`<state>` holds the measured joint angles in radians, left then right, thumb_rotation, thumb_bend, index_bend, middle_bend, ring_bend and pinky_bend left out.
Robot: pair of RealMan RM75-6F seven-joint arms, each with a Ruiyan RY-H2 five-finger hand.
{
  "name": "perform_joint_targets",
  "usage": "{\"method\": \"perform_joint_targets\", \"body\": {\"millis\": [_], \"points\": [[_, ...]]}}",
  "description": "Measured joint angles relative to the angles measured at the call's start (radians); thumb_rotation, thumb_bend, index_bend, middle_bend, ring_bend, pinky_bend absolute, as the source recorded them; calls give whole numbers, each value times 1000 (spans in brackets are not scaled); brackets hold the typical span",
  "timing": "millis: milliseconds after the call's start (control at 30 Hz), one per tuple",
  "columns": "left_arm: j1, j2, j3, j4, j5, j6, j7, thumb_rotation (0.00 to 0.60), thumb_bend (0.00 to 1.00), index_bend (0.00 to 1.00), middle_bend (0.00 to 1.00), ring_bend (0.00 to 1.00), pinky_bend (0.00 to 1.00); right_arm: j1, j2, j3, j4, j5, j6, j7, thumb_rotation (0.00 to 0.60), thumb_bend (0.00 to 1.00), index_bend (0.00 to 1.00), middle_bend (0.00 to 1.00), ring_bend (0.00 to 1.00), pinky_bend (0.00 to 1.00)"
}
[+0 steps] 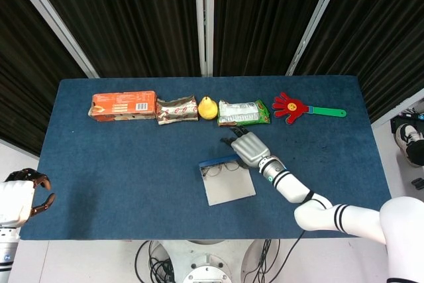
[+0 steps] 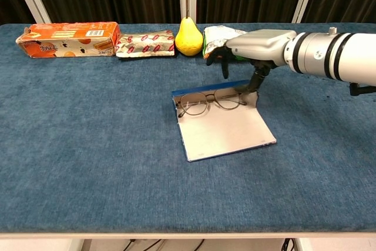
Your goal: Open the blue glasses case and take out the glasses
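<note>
The blue glasses case lies open on the blue table, its pale inner flap flat and its low blue back wall upright. Thin wire-framed glasses lie inside along that wall. My right hand hovers over the case's right rear corner, with a finger reaching down onto the right end of the wall beside the glasses and the others curled behind it. My left hand hangs off the table's left edge with its fingers loosely bent and nothing in it.
Along the back of the table lie an orange box, a foil packet, a yellow pear, a green-white packet just behind my right hand, and a red hand clapper.
</note>
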<state>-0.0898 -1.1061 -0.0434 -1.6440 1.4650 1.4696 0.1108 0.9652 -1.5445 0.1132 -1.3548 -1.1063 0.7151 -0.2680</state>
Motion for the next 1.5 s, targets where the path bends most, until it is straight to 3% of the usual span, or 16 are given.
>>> {"method": "perform_joint_targets", "body": {"millis": [100,367,1300,1500], "points": [[0,0,0,0,0,0,-1,600,257,580,520,303,344,9,-7,13,-9,-46,-2,32,600,334,217,325,46,0],[0,2,1,2,2,-1,-10,600,257,580,520,303,344,39,-64,22,36,-37,-39,28,600,335,289,333,48,0],[-2,3,1,0,0,-2,-9,600,257,578,520,303,344,36,-73,22,64,-14,-46,16,600,383,426,360,69,0],[-2,3,1,0,0,-3,-8,600,257,578,520,303,344,34,-73,24,65,-15,-40,16,600,395,507,364,69,0]]}}
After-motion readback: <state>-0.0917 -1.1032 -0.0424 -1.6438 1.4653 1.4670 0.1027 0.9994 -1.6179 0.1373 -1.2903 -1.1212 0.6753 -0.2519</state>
